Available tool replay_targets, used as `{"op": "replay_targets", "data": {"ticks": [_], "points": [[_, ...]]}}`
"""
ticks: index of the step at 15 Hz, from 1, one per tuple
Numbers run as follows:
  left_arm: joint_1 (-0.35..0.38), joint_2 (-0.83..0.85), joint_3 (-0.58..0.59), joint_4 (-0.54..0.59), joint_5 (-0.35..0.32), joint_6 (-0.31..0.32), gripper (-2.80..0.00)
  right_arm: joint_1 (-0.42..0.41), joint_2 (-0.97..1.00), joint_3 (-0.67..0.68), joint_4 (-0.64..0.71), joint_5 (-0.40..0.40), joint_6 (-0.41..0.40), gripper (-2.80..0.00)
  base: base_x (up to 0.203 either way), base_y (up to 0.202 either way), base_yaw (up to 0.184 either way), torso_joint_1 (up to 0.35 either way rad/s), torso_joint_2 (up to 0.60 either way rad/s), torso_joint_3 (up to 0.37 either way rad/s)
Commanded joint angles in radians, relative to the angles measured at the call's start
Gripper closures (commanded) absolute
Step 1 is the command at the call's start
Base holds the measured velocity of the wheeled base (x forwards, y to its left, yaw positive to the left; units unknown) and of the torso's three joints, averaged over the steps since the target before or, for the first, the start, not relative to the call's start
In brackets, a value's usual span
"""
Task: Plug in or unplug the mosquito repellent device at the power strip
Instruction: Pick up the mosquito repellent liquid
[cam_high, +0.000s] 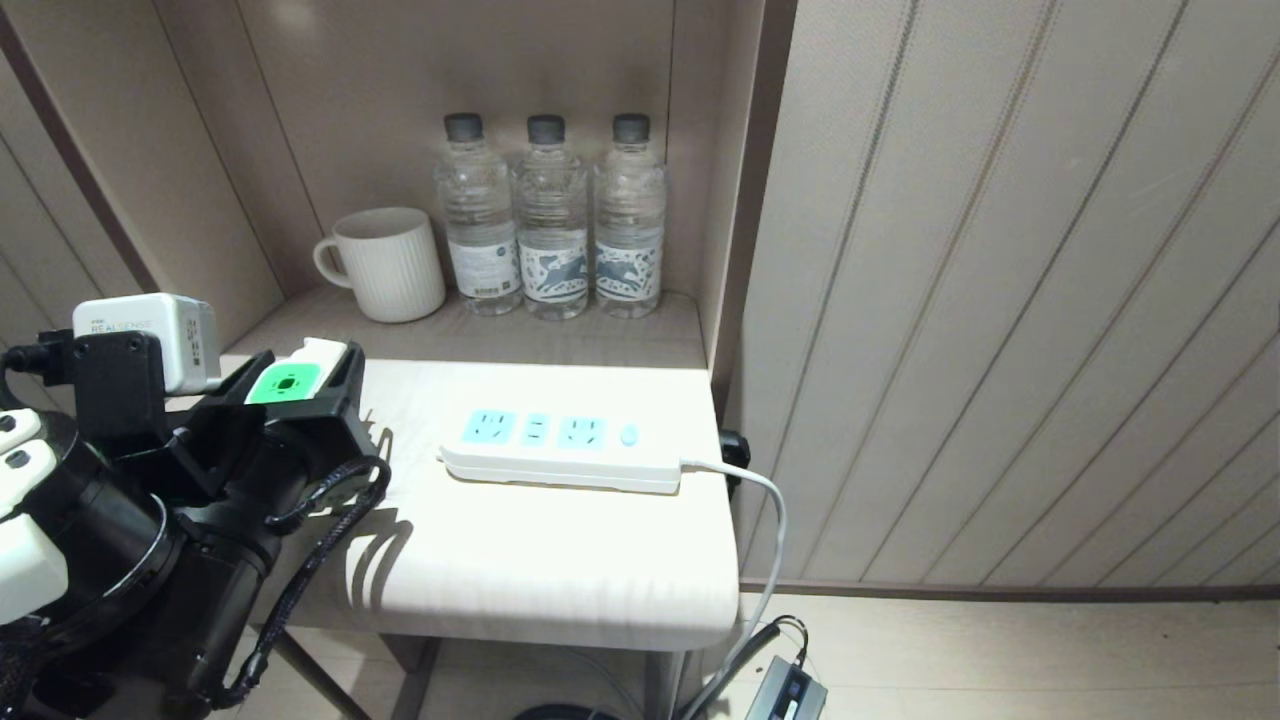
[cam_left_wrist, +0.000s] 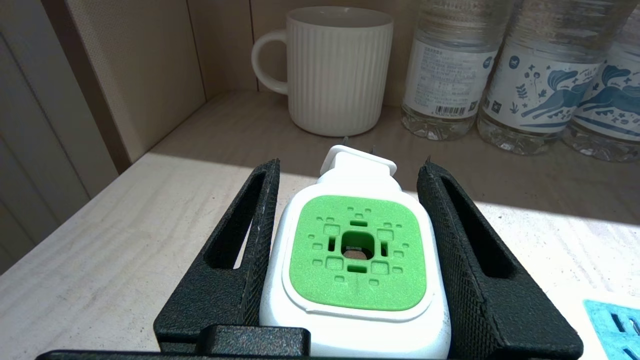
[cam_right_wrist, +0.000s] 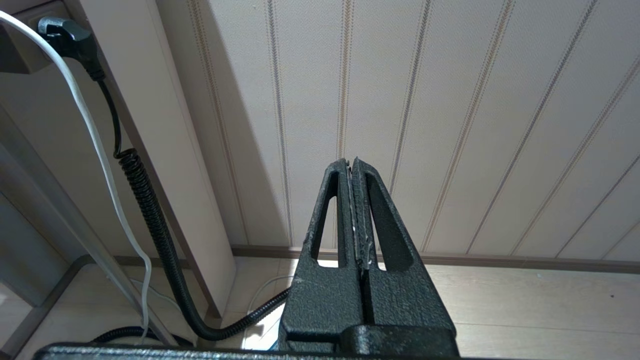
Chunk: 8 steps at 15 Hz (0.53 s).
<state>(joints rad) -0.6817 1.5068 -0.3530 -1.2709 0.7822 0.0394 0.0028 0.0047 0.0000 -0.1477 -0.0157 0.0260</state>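
Gripping the repellent (cam_left_wrist: 357, 260) by its white sides, the left gripper (cam_high: 305, 385) has one black finger (cam_left_wrist: 240, 250) on each flank, so the green vented face looks up toward the wrist camera. The plug end of the device points away from the wrist, toward the back of the table (cam_high: 560, 560). In the head view the held device (cam_high: 290, 383) hangs over the table's left edge, well apart from the strip (cam_high: 560, 450), which lies flat near the middle of the tabletop. All the light-blue sockets of the strip are bare, with a small blue button at its right end. A corner of one socket face (cam_left_wrist: 612, 327) shows at the edge of the left wrist view, beside the gripper. From the strip's right end a white cord (cam_high: 770, 540) runs over the table edge and down toward the floor.

Behind the table, in a wall niche, stand a ribbed white mug (cam_high: 390, 262) and three clear water bottles (cam_high: 550, 215) in a row to its right.

Off to the side, the right gripper (cam_right_wrist: 354, 200) has its fingers pressed together on nothing, pointing at a panelled wall (cam_right_wrist: 450, 125) above the floor, with a black coiled cable (cam_right_wrist: 150, 220) and the white cord (cam_right_wrist: 95, 145) beside it.
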Motion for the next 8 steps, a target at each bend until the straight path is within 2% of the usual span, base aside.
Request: {"op": "replay_targets", "data": {"ticks": [1, 8], "points": [[-0.006, 0.001, 0.000, -0.007, 0.005, 0.000, 0.00, 0.000, 0.000, 0.000, -0.001, -0.001, 0.000, 0.00, 0.000, 0.000, 0.000, 0.000, 0.00, 0.000], [-0.013, 0.000, 0.002, -0.007, 0.006, 0.000, 0.00, 0.000, 0.000, 0.000, -0.001, -0.001, 0.000, 0.00, 0.000, 0.000, 0.000, 0.000, 0.00, 0.000]]}}
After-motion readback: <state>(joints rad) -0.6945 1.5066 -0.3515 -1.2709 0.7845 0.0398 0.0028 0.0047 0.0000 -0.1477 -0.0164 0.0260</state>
